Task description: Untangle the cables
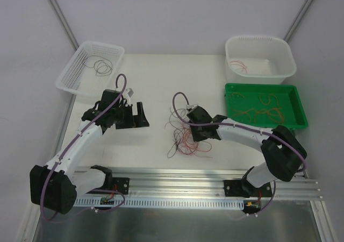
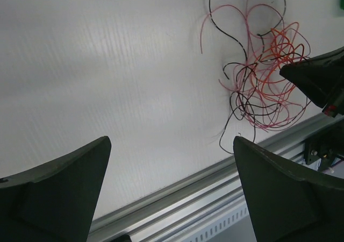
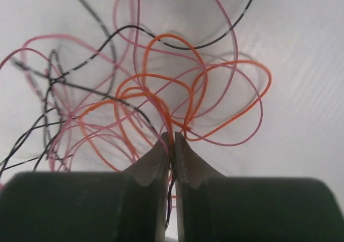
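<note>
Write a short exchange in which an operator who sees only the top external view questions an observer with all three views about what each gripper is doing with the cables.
Operator: Is the right gripper gripping anything in the cables?
Observer: Yes. Its wrist view shows the jaws pinched on orange strands.
Operator: And the left gripper?
Observer: Its wrist view shows it wide open, with only bare table between the jaws.

White arm links [image 1: 80, 140], black joints [image 1: 279, 156], purple hoses [image 1: 173, 99]; dark wedge-shaped gripper fingers [image 2: 59, 193].
</note>
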Robot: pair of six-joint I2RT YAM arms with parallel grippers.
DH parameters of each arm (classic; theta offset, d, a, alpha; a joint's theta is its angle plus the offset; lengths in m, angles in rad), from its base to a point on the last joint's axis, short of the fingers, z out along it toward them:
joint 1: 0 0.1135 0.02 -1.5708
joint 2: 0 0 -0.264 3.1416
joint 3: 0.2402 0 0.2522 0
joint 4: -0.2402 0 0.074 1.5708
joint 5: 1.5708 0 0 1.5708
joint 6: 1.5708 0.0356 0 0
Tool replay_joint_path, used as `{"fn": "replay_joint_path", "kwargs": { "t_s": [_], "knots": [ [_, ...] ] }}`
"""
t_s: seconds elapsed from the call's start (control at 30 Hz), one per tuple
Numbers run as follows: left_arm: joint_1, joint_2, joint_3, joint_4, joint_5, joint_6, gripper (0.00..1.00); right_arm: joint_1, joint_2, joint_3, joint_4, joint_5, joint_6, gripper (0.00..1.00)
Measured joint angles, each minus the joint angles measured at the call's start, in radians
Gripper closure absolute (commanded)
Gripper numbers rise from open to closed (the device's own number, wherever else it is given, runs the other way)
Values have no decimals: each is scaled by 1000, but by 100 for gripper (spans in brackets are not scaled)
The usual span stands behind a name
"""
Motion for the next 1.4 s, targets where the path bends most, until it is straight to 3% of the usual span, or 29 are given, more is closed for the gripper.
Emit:
{"fn": "replay_joint_path", "kwargs": {
  "t_s": [0.2, 0.5, 0.77, 0.9, 1.0, 1.03, 1.1, 1.13, 1.27, 1.3, 1.4],
  "knots": [
    [-167, -12, -47, 56, -67, -96, 1, 82, -26, 112, 11, 10, 2, 99],
    [-361, -35, -167, 259, -161, -253, 4, 110, -275, 116, 4, 3, -11, 99],
    [-504, 89, -166, 474, -207, -269, 6, 121, -326, 115, 8, -2, -11, 99],
    [-546, 182, -166, 565, -211, -290, 12, 124, -326, 108, 15, -15, -8, 99],
    [-552, 231, -166, 596, -222, -307, 33, 130, -328, 104, 18, -18, -8, 99],
    [-552, 243, -166, 602, -233, -312, 48, 132, -331, 100, 18, -16, -8, 98],
    [-552, 249, -165, 606, -257, -316, 69, 134, -342, 93, 13, -11, -8, 97],
    [-552, 248, -164, 608, -274, -320, 99, 134, -349, 93, 6, -3, -8, 96],
    [-549, 210, -139, 571, -355, -298, 100, 135, -388, 90, -32, 55, -10, 89],
    [-548, 187, -119, 540, -377, -287, 100, 135, -397, 90, -45, 73, -9, 77],
    [-525, 108, -34, 445, -441, -240, 100, 135, -418, 90, -84, 124, -12, 55]
  ]
}}
